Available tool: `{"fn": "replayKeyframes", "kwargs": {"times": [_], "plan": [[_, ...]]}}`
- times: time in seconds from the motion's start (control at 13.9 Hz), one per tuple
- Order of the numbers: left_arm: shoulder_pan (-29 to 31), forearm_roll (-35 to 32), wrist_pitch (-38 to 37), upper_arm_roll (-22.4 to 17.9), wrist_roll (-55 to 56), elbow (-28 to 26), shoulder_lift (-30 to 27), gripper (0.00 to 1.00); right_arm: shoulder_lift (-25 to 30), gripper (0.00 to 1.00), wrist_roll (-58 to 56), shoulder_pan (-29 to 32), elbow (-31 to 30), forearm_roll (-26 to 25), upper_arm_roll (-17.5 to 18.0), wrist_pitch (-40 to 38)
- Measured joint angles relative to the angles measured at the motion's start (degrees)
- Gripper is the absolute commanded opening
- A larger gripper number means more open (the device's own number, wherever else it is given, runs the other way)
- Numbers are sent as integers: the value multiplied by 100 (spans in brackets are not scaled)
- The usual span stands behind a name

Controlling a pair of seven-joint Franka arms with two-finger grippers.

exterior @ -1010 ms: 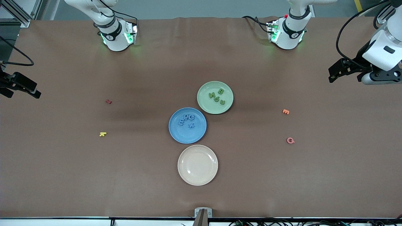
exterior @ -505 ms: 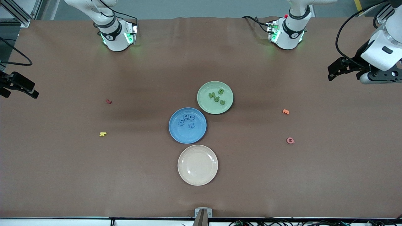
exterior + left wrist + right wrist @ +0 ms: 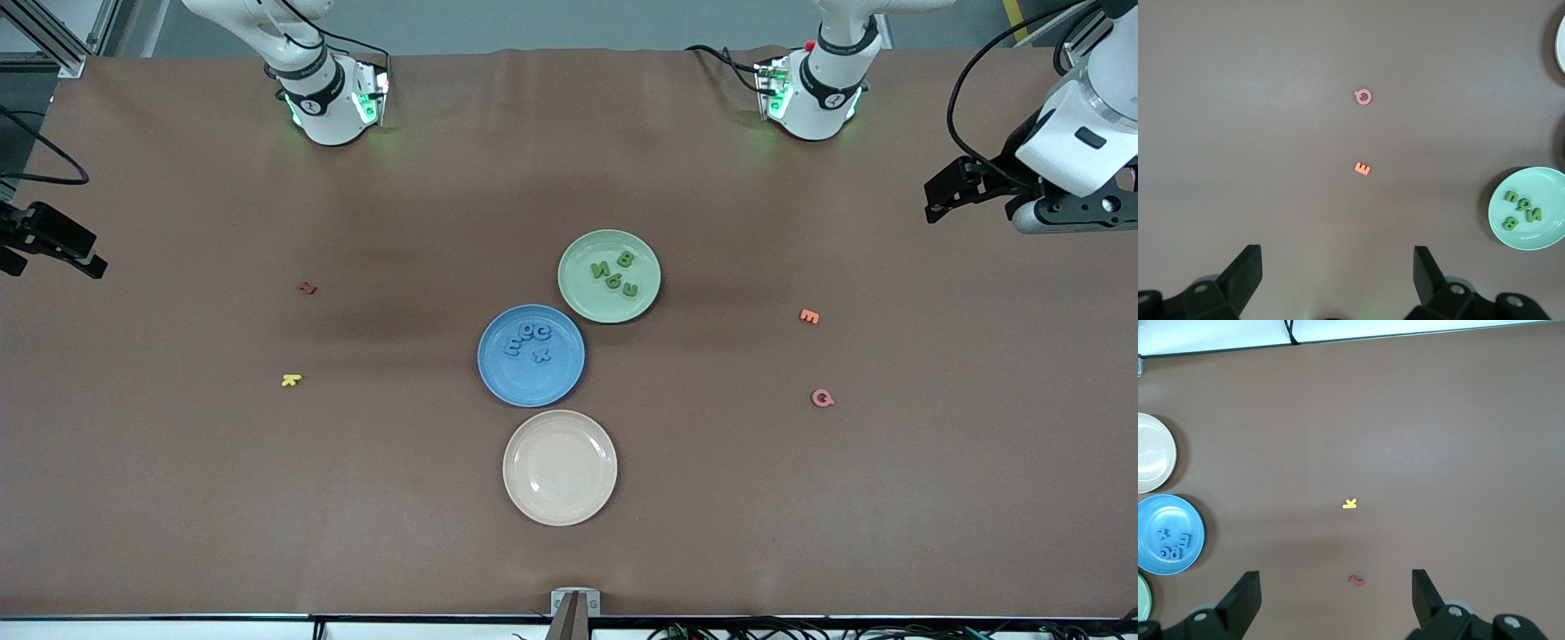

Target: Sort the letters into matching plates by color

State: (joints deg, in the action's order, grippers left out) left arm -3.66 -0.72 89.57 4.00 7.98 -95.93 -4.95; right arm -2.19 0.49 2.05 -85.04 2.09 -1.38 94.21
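Four dark green letters [image 3: 615, 271] lie in the pale green plate [image 3: 578, 292]. Four blue letters [image 3: 531, 340] lie in the blue plate [image 3: 529, 388]. The cream plate [image 3: 560, 468] holds nothing. A red letter [image 3: 308, 287] and a yellow letter [image 3: 292, 380] lie toward the right arm's end of the table. An orange letter [image 3: 809, 316] and a pink letter [image 3: 822, 397] lie toward the left arm's end. My left gripper [image 3: 933, 200] is open and empty, high over the left arm's end of the table. My right gripper [image 3: 62, 258] is open and empty, high over the right arm's end.
The left wrist view shows the left gripper [image 3: 1336, 280], the pink letter [image 3: 1364, 97], the orange letter [image 3: 1363, 169] and the green plate [image 3: 1546, 185]. The right wrist view shows the right gripper [image 3: 1336, 600], the yellow letter [image 3: 1350, 503], the red letter [image 3: 1356, 580], the blue plate [image 3: 1158, 512] and the cream plate [image 3: 1151, 452].
Both grippers have barely moved. Nothing on the table has moved.
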Motion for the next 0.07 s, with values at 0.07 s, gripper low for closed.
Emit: {"fn": "replayKeyframes", "kwargs": {"times": [0.07], "plan": [[5, 0, 0, -1, 0, 6, -7, 100, 0, 100, 0, 2, 1, -2, -1, 0]]}}
